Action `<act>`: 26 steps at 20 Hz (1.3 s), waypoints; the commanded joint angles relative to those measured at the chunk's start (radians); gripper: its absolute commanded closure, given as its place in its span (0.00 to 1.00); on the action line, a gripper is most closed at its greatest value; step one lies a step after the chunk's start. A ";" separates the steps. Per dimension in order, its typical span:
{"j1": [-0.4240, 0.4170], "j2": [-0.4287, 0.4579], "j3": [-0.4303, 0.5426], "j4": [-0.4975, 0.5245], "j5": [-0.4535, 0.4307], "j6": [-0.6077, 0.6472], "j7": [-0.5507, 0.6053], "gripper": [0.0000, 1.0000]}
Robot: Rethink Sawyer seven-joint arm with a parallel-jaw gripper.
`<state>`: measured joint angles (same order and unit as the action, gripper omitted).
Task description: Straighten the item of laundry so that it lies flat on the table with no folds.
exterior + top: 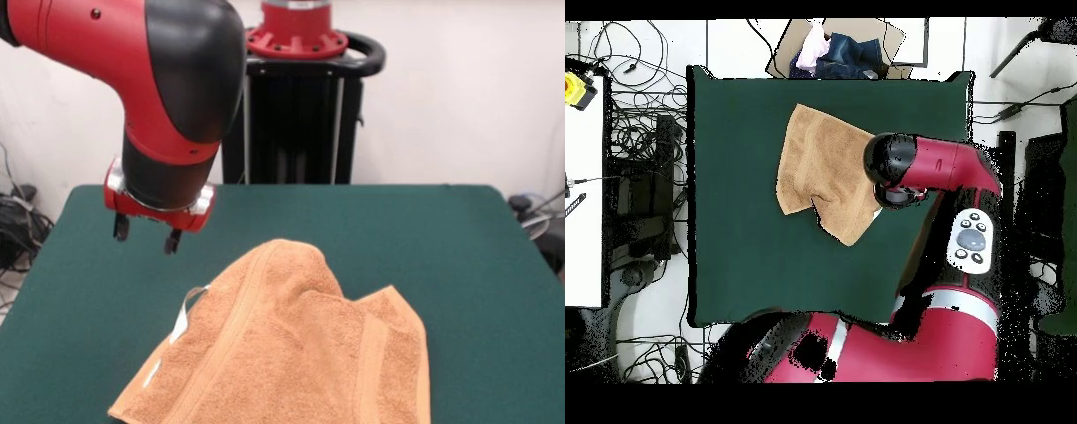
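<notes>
The towel [291,344] lay on the green table [459,238], toward the side away from the robot, and in the front view its lower edge ran out of the bottom of the picture. It was not flat: the cloth humped up in a rounded fold at its far end, a crease ran down the middle, and one corner was turned over beside a woven border band. A small white tag [183,318] stuck out from the edge on the picture's left.

From overhead, the towel [823,170] showed as an uneven shape with a notch in its near edge, lying close to the table's [735,250] far rim.

The gripper [146,235] hung above the bare felt, near the towel's far fold but apart from it, in the upper left of the front view. Its two short dark fingers [171,241] pointed down with a clear gap between them and held nothing. Overhead, the arm's bulky red and black wrist [895,165] covered the gripper and overlapped the towel's edge.

Behind the table stood the black pedestal [296,115].
</notes>
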<state>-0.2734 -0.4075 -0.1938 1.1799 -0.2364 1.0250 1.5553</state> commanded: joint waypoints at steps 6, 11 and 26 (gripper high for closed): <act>0.041 -0.016 -0.006 0.071 0.046 -0.176 0.330 0.00; 0.042 -0.031 -0.011 0.094 0.074 -0.213 0.332 0.00; 0.063 -0.015 -0.006 0.095 0.187 -0.221 0.304 0.00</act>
<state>-0.2287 -0.4458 -0.2581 1.1621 -0.1342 0.7909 1.5609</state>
